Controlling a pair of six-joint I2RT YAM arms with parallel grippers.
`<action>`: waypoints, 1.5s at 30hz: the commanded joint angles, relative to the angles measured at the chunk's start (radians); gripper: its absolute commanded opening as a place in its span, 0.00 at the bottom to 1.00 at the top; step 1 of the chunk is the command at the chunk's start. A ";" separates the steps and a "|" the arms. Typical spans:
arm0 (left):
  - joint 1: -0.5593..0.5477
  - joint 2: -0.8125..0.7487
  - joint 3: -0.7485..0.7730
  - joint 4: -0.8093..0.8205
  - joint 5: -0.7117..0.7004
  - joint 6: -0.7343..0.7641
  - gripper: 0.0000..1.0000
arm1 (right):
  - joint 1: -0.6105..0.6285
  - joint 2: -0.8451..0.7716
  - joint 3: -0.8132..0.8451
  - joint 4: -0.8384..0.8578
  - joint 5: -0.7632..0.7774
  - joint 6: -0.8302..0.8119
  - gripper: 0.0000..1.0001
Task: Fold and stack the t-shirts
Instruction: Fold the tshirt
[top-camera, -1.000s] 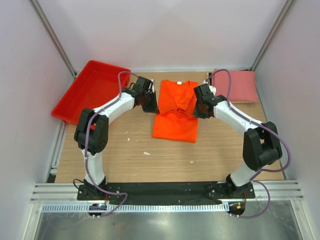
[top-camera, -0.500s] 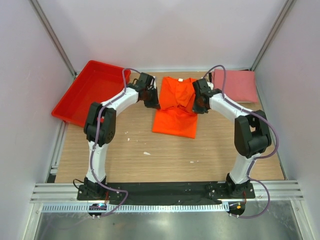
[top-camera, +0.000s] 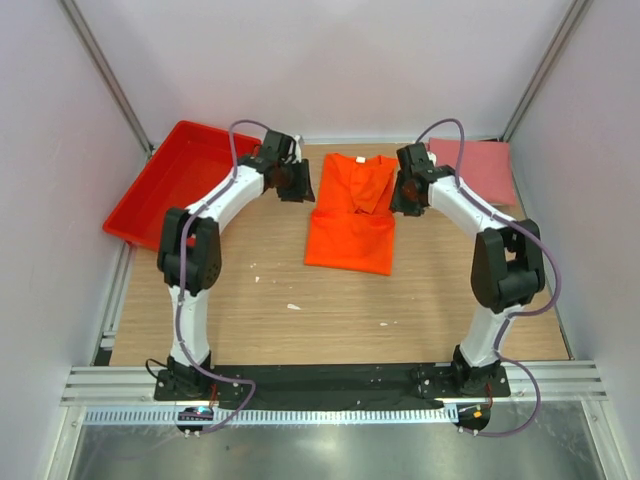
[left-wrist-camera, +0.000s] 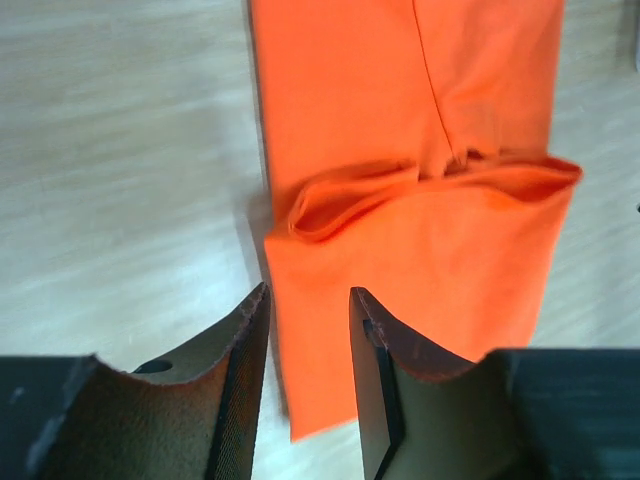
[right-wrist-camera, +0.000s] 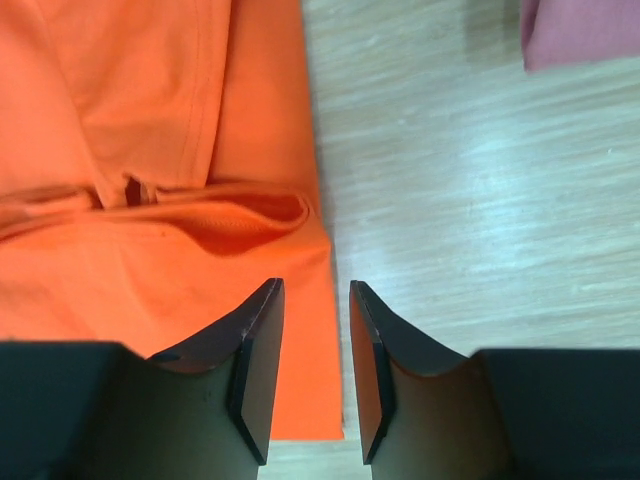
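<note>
Orange t-shirt (top-camera: 350, 225) long axis near-far, collar far; left gripper (left-wrist-camera: 308, 295), right gripper (right-wrist-camera: 316, 288) narrowly parted, empty.

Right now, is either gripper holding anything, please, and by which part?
Nothing: left gripper and right gripper are open above the orange t-shirt's side edges.

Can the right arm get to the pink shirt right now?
Probably yes. The pink shirt lies flat close beside the right gripper, nothing sits between them, and the jaws are open and empty.
</note>
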 joint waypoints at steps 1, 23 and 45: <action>0.005 -0.127 -0.114 0.002 0.064 0.023 0.38 | 0.006 -0.140 -0.093 -0.042 -0.082 -0.025 0.39; -0.055 -0.215 -0.576 0.207 0.115 -0.008 0.37 | 0.006 -0.220 -0.534 0.188 -0.378 -0.082 0.41; -0.213 -0.440 -0.838 0.147 0.014 -0.130 0.00 | 0.018 -0.480 -0.753 0.045 -0.271 0.128 0.01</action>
